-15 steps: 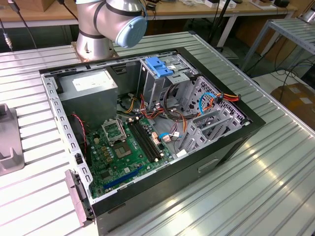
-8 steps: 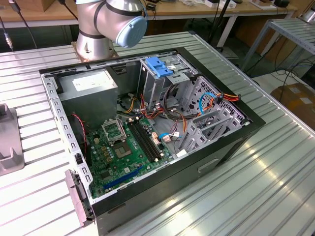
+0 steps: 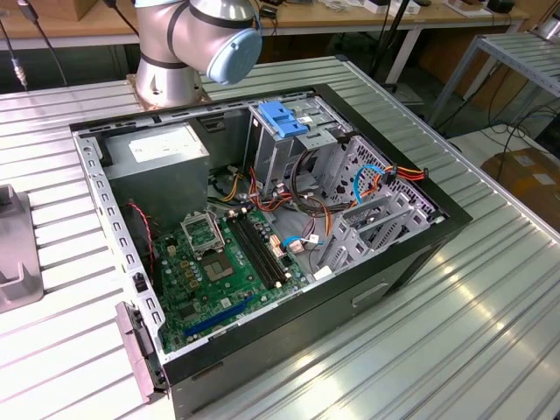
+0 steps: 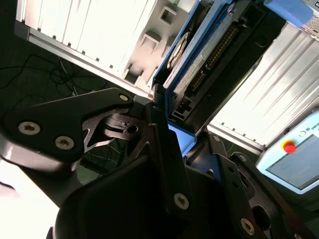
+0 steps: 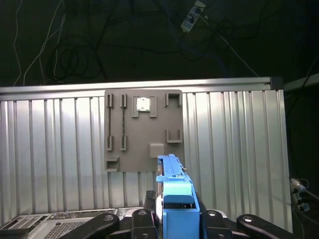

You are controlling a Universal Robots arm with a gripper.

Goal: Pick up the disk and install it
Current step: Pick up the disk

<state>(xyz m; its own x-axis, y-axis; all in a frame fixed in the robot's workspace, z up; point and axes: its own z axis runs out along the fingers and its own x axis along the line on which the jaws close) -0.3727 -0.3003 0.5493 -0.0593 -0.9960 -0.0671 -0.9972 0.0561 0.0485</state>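
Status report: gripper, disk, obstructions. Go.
Gripper shut on the disk. Disk held off the table, facing the grey holder plate. Nothing seen in its way.

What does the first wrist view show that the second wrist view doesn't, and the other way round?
First wrist view: the flat grey-metal disk with blue plastic side rails seen edge-on, the whole grey slotted plastic plate beyond it, and a perforated grey metal case corner.

Second wrist view: the disk's narrow end with its rows of connector pins, plus a pale-blue control tablet with a red button.

Both: the black gripper shut on the disk, part of the grey plate, and the ribbed silver metal table behind.
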